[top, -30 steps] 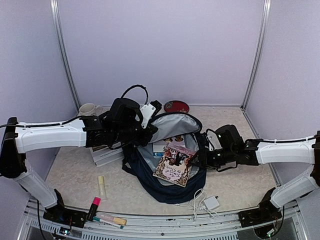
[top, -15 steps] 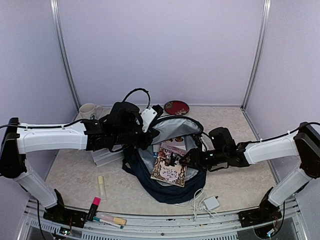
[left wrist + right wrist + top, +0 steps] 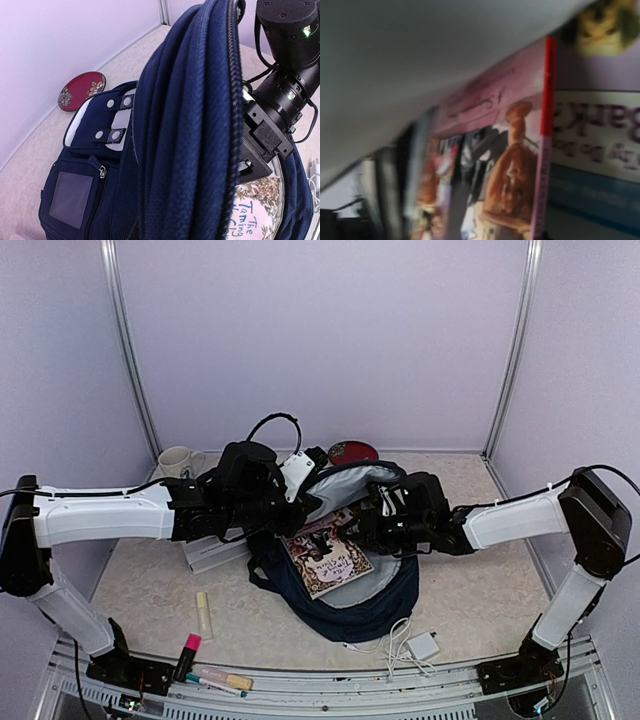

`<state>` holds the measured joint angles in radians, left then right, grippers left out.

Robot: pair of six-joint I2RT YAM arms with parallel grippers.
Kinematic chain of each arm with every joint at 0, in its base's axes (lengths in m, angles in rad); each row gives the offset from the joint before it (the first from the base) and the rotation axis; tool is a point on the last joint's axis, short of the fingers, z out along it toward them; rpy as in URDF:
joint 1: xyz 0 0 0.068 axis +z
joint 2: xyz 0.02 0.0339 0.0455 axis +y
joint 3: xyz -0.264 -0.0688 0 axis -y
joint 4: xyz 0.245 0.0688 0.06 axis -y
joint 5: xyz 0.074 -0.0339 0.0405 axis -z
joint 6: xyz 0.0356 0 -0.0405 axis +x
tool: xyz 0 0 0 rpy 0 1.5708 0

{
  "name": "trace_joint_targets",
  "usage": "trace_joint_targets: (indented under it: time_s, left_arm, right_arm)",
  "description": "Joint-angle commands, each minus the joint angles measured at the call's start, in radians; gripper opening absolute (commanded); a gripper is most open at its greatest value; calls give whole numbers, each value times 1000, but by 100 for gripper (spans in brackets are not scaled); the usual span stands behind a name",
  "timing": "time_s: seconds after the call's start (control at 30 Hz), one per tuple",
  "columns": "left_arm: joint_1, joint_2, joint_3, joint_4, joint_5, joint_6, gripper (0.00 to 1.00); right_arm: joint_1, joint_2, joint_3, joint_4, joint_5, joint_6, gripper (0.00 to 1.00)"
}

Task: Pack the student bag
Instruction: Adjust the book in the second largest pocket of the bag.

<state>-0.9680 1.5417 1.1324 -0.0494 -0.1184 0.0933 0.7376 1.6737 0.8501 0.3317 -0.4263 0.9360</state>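
Our right gripper [image 3: 370, 527] has pushed the book [image 3: 325, 552] deeper into the bag [image 3: 370, 605], its jaws part open; our left gripper [image 3: 289, 514] clamps the rim, keeping the mouth open.

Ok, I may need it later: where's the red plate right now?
In the top view the red plate lies just behind the student bag, slightly right of centre.

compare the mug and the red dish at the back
The mug is plain cream and stands upright; the dish is red with flowers and lies flat. The mug sits back left; the dish sits just behind the student bag. Both rest on the table by the back wall.
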Motion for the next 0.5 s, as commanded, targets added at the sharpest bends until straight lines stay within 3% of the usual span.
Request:
trace_joint_targets:
  time_s: [0.0, 0.23, 0.27, 0.3, 0.33, 0.47]
  left_arm:
    - [-15, -61, 9, 125, 61, -7, 0]
    - [-15, -68, 7, 118, 51, -6, 0]
    - [-15, -69, 6, 118, 48, -6, 0]
    - [-15, -72, 6, 118, 44, -6, 0]
    - [-15, -72, 7, 116, 41, -7, 0]
    - [-17, -72, 13, 103, 32, -7, 0]
  right_arm:
    - [42, -18, 30, -156, 141, -147, 49]
    - [162, -144, 41, -473, 406, -378, 65]
    - [181, -186, 37, -478, 432, -409, 74]
    - [202, -218, 26, -465, 452, -445, 91]
    - [227, -250, 14, -426, 452, -506, 99]
    - [314, -317, -13, -367, 358, -805, 96]
